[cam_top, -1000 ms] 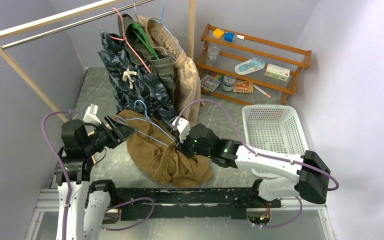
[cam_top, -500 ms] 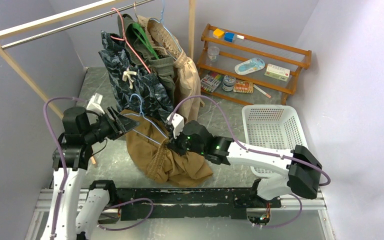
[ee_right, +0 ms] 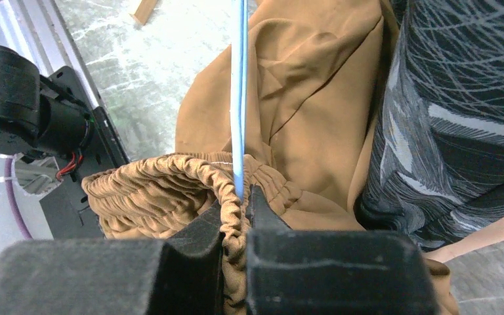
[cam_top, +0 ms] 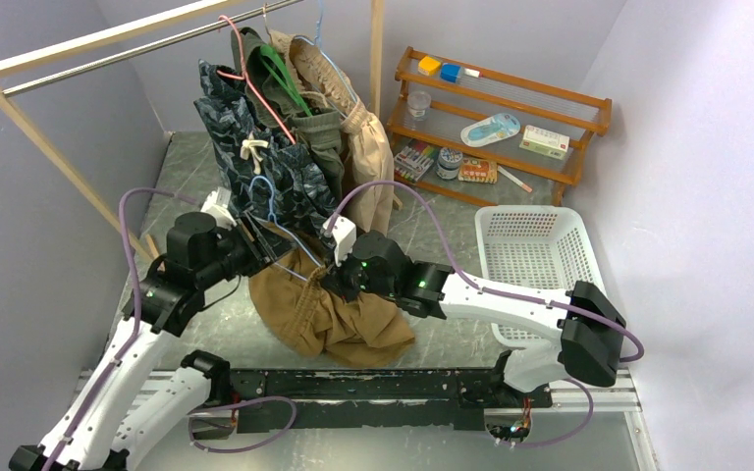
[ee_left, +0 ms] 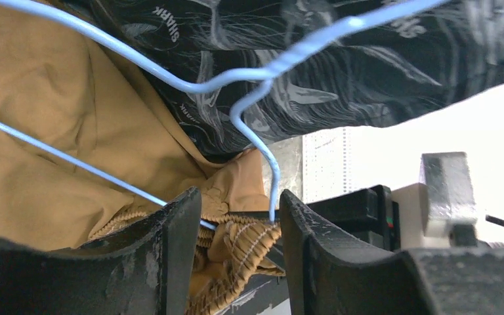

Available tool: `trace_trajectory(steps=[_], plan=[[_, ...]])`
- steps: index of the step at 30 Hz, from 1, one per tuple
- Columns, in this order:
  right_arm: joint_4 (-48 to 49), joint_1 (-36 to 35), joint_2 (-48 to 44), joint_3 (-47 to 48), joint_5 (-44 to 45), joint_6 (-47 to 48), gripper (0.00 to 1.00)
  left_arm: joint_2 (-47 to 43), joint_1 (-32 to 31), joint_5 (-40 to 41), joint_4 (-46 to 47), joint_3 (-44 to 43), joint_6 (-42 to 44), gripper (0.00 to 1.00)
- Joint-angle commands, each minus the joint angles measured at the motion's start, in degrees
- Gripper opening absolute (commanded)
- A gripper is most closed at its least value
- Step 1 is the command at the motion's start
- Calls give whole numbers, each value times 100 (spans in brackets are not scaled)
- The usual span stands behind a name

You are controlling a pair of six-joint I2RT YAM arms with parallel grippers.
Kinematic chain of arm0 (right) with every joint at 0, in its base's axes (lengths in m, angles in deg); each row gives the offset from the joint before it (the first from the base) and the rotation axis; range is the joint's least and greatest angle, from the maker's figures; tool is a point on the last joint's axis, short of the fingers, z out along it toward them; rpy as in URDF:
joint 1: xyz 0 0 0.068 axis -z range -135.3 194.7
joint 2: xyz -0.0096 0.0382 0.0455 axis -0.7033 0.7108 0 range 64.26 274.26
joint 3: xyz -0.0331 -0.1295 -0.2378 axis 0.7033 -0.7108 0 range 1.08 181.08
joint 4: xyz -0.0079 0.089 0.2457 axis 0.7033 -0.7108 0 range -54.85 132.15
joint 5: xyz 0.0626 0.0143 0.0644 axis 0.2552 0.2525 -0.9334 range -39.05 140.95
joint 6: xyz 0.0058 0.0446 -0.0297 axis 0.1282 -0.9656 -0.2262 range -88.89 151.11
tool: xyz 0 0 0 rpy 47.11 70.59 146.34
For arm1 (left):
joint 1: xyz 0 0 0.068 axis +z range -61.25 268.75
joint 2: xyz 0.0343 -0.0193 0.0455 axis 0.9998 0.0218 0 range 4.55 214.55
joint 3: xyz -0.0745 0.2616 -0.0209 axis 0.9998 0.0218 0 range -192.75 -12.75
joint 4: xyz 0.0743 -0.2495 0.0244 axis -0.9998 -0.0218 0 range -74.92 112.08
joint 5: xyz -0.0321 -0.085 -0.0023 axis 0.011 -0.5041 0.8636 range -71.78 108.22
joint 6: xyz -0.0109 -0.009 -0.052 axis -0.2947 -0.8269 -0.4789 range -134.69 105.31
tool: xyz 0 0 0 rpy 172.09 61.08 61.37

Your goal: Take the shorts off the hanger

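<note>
Waistband of the tan-brown shorts, heaped on the table, sits pinched in the closed right gripper, while the blue hanger wire lies just beyond the left gripper's half-spread jaws.

The tan-brown shorts sag from a blue hanger between the left end effector and right end effector.

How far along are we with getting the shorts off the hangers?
Done: the tan shorts and their blue hanger are off the rail, shorts heaped on the table. In hand: the right gripper pinches their waistband; the left gripper, jaws open, is near the hanger wire; hanger not yet out. Left: the navy shorts, olive shorts and beige shorts hang on the rail.
</note>
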Motion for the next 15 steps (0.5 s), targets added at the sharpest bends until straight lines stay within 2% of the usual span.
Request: trace_trajectory(steps=[1,7,12,15], plan=[[211,-35,-116,3,-153,-44,0,-9,-101,241,835,409,-685,50],[15,-35,-356,-119,-71,59,0,98,-266,321,1238,416,-781,50],[20,-37,-423,-186,-16,-11,0,294,-387,-306,1943,703,-1086,52],[-104,-40,-386,-140,448,-254,0,126,-541,11,1588,672,-1108,54]])
